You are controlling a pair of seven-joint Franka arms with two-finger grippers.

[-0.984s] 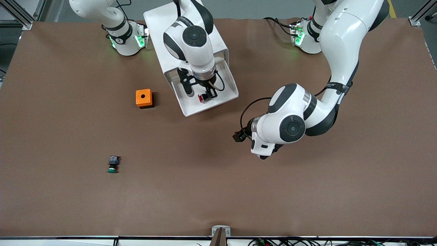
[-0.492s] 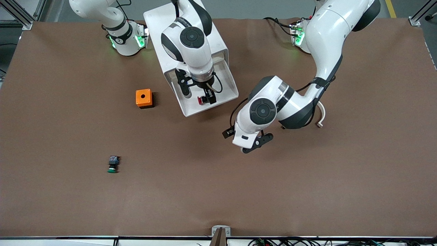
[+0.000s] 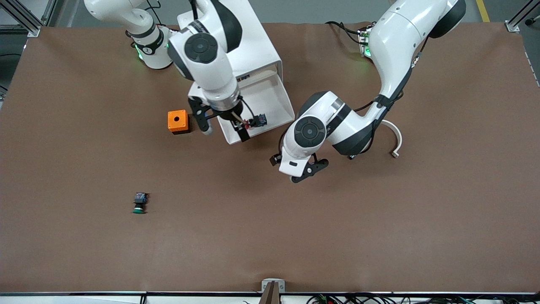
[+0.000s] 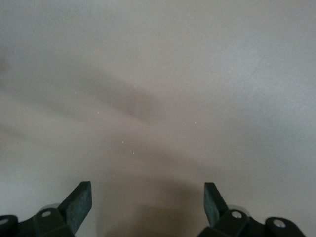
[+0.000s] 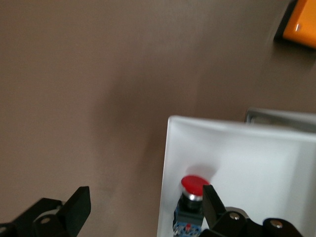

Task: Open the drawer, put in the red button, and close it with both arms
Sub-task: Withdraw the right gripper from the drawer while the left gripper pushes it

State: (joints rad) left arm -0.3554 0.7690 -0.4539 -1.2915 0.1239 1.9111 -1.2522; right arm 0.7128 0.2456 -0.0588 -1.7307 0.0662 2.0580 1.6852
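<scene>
Red button (image 3: pixel 257 121) lying in open drawer (image 3: pixel 276 90), released; right gripper (image 3: pixel 223 128) and left gripper (image 3: pixel 304 173) spread empty, free for closing.

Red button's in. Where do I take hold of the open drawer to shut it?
Probably the front lip of the drawer, its long straight edge nearest the front camera. Come from that side and push toward the cabinet. The red button lies just inside the lip, so stay outside it. Right tool is open over the lip's corner; left tool open over the table.
</scene>
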